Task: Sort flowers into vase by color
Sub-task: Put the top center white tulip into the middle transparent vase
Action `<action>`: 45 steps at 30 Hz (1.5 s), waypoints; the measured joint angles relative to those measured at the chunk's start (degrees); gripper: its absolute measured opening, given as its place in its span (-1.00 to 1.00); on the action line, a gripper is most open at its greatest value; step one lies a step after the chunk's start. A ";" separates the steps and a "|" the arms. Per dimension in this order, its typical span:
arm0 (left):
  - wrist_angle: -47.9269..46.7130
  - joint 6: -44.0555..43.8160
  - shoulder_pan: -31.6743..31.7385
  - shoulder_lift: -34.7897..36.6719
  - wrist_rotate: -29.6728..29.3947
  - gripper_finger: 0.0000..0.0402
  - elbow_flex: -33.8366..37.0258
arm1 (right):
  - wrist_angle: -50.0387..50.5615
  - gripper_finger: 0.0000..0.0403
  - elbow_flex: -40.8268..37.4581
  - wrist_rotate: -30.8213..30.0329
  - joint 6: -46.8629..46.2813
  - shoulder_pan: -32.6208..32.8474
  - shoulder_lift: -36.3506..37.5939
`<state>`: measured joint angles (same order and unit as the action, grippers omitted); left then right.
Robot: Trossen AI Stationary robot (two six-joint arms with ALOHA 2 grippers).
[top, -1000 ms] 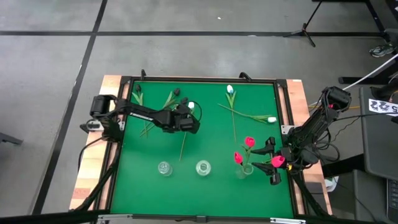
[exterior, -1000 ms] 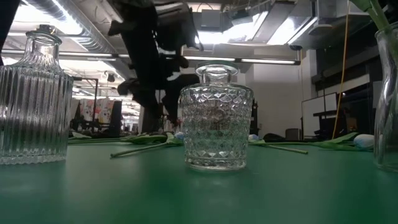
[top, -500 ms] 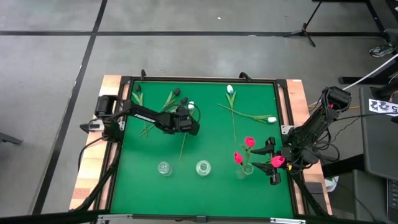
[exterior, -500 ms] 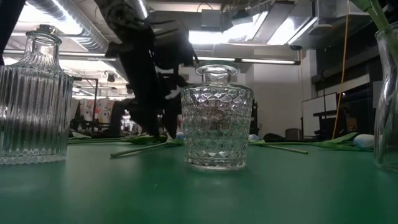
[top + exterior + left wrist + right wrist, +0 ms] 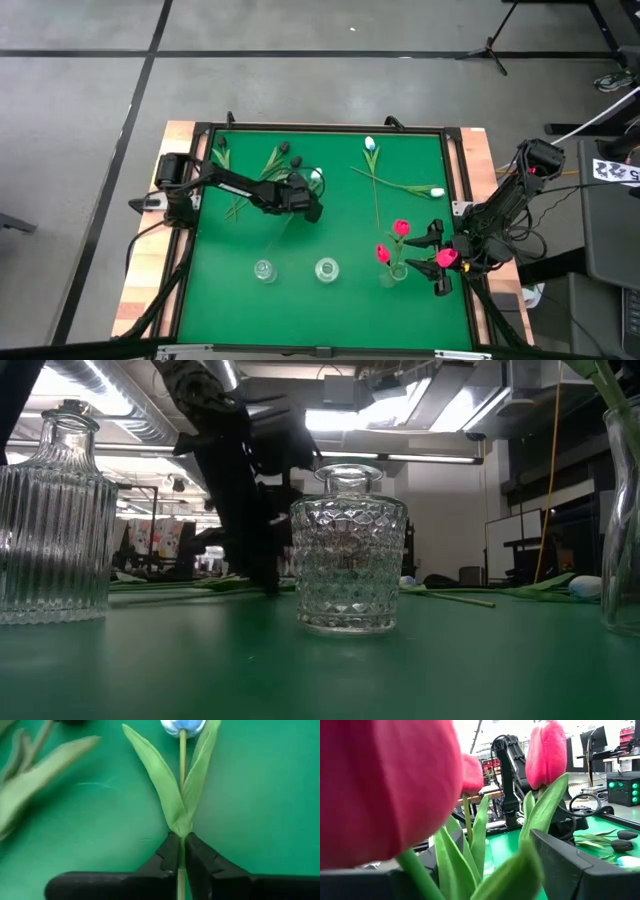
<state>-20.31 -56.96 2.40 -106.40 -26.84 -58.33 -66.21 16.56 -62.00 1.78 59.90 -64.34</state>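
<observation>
The left gripper (image 5: 180, 851) has pinched shut on the white tulip's stem (image 5: 182, 750), mid-mat, clear of edges.

Green mat (image 5: 330, 215); clear ribbed vase (image 5: 50, 520), clear diamond-cut vase (image 5: 348, 550); red-pink tulips (image 5: 401, 229), white tulip (image 5: 182, 725), black tulips (image 5: 290, 153), green stems.

Cut-glass vase (image 5: 348, 565) glossy and faceted; green table cover (image 5: 330, 215) matt, cloth-like.

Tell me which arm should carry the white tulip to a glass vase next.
Left. The left gripper is already shut on the white tulip's green stem; the right gripper waits beside the vase of red-pink tulips.
</observation>
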 joint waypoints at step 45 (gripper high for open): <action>32.80 30.02 -11.49 28.80 -11.18 -0.92 -0.02 | 31.64 0.48 14.01 -0.39 11.93 -2.85 10.86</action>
<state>12.49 -26.94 -9.09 -77.60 -38.02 -58.35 -34.57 30.57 -62.39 13.71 57.05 -53.47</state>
